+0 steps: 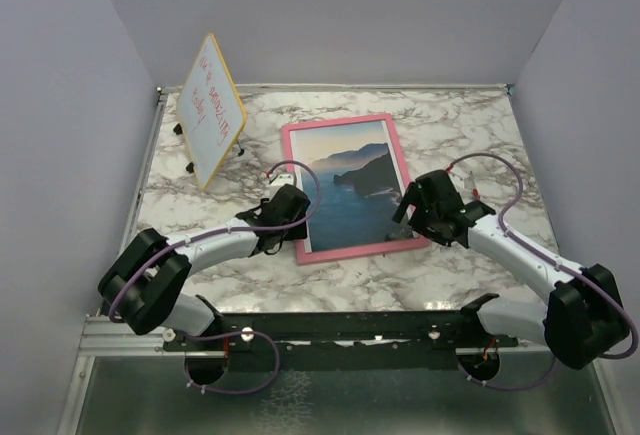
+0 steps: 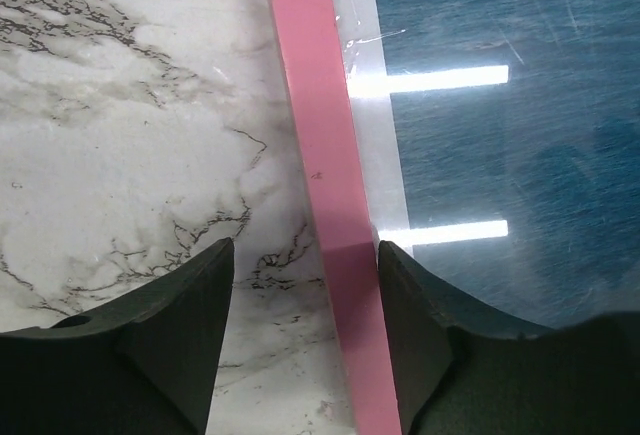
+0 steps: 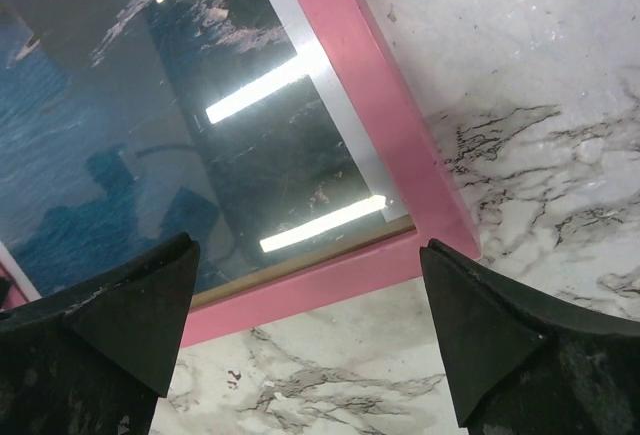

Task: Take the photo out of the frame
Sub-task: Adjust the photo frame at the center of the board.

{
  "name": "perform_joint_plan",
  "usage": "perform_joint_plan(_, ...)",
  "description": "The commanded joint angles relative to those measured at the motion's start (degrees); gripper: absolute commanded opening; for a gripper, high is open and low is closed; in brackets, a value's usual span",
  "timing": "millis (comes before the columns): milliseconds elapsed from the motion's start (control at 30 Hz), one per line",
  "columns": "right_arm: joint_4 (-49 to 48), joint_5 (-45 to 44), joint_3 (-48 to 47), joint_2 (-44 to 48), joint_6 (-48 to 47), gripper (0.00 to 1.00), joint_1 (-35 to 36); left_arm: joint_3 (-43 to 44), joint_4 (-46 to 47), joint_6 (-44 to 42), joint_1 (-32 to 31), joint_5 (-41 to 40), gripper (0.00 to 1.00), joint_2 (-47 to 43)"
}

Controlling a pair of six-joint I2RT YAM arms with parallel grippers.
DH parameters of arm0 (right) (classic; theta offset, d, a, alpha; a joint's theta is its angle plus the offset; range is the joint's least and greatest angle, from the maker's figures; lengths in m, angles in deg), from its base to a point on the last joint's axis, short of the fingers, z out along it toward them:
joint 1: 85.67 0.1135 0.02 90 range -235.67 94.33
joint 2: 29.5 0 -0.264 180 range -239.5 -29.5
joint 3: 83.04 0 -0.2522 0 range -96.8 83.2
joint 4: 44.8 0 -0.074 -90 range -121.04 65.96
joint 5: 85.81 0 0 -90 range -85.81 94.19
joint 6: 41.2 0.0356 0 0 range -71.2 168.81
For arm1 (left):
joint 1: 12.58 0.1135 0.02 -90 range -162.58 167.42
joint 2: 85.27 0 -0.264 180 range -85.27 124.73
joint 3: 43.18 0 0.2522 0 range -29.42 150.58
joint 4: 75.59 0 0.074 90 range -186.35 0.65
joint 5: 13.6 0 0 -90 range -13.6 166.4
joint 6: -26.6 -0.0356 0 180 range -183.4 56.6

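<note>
The frame [image 1: 340,121], thin and pink, lies flat and face up in the middle of the marble table. Behind its glass is the photo [image 1: 350,185], a dark headland over blue sea. My left gripper [image 1: 290,217] is low over the frame's left side, near the front corner. In the left wrist view its jaws [image 2: 306,247] straddle the pink border [image 2: 315,105]: the right finger sits at the border's inner edge beside the photo [image 2: 500,155], the left one stands apart over marble. My right gripper [image 3: 308,245] hangs wide open over the frame's near right corner [image 3: 380,125].
A yellow-edged whiteboard [image 1: 212,110] with red writing stands tilted at the back left of the table. Grey walls close in the table on three sides. A metal rail [image 1: 330,340] with both arm bases runs along the near edge.
</note>
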Motion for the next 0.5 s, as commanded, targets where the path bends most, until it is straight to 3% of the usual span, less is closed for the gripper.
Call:
perform_joint_plan(0,1.0,1.9,1.59,2.88,1.65,0.96,0.0,0.72,0.97,0.14,0.15,0.69,0.59,0.77)
perform_joint_plan(100,2.04,1.38,1.83,3.78,1.85,0.96,0.01,0.43,1.21,-0.26,0.18,1.75,0.48,0.69)
perform_joint_plan(167,2.8,0.87,1.94,4.15,2.04,0.96,0.02,-0.91,3.02,-1.76,0.1,3.74,0.33,0.37)
perform_joint_plan(400,4.71,-0.55,1.69,6.01,2.66,0.96,0.02,-5.33,6.77,-4.92,-0.35,10.39,0.17,0.29)
perform_joint_plan(467,5.39,-1.36,1.51,6.65,2.8,0.96,0.02,-6.27,7.71,-5.6,-0.8,11.54,0.17,0.09)
